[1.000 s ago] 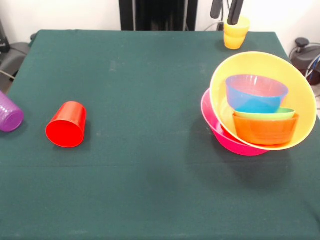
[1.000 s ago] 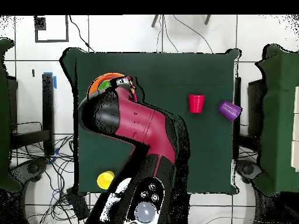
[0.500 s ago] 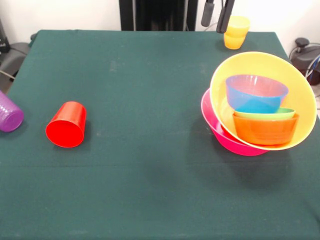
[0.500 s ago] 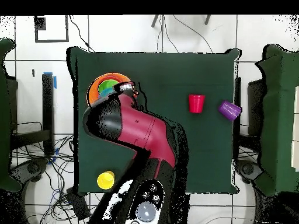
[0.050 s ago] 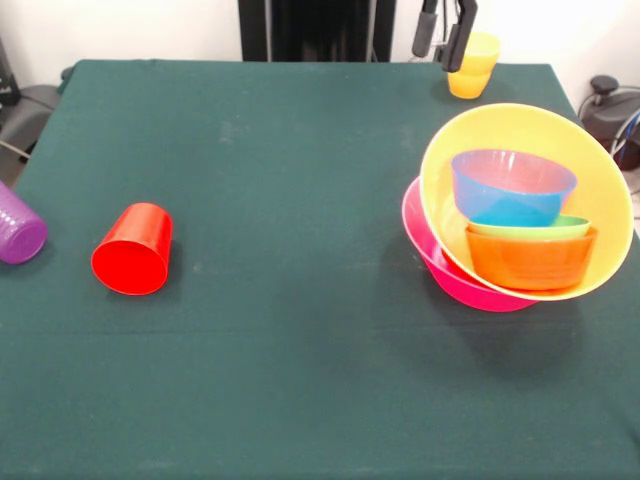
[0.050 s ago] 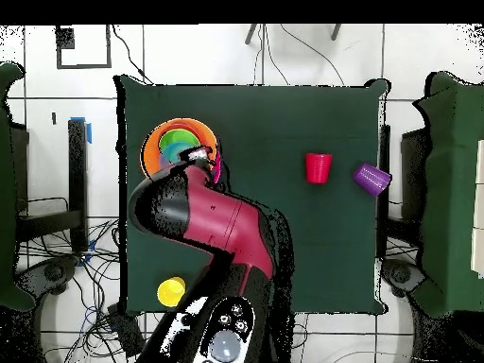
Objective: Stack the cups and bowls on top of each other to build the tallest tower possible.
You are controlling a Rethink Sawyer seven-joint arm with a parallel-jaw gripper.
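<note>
Shifted again — my gripper (image 5: 445, 35) hangs empty beside the yellow cup (image 5: 473, 65), fingers (image 5: 427, 34) narrowly parted.
No cup lifted yet — the tower (image 5: 525, 205) gains nothing.

Robot lab: cloth-covered table (image 5: 300, 380), tiled floor (image 6: 284, 57), loose cables (image 6: 71, 274).

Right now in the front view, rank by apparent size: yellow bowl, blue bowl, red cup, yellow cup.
1. Yellow bowl, clearly largest.
2. Blue bowl.
3. Red cup.
4. Yellow cup, though it sits farthest from the camera, so it may really match the red cup.
</note>
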